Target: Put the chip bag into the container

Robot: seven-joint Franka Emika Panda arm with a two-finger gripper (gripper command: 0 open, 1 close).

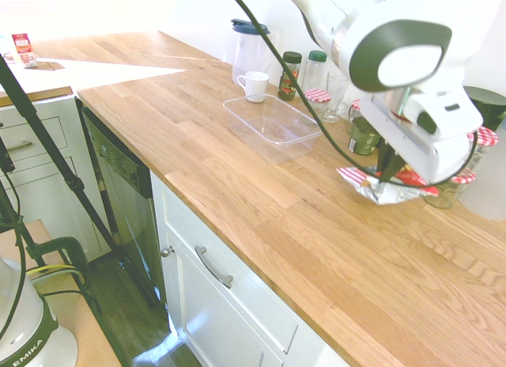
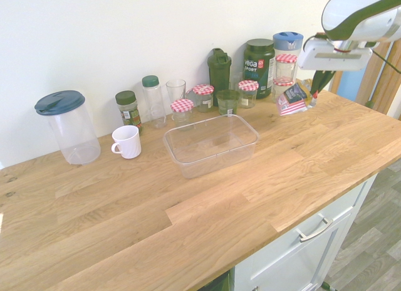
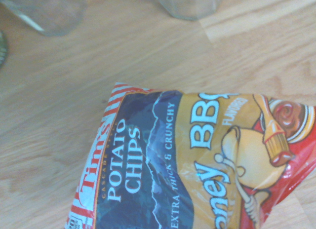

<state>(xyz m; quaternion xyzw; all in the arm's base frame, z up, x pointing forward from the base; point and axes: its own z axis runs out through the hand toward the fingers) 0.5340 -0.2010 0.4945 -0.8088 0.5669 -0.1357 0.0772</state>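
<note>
We have the chip bag [image 2: 293, 96] pinched tight in our jaws, hanging just above the counter [image 2: 263, 197] near the jars [image 2: 247, 93], so next we should carry it sideways over the empty container [image 2: 211, 143] and let go.

We note a wooden countertop [image 2: 207, 209] bearing the clear container [image 2: 211, 143], white mug [image 2: 127, 142], lidded pitcher [image 2: 67, 126] and jars [image 2: 202, 97].

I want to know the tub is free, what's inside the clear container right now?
Nothing: the container looks empty, with only the wood counter showing through it. The chip bag hangs in the shut gripper, off to one side.
</note>
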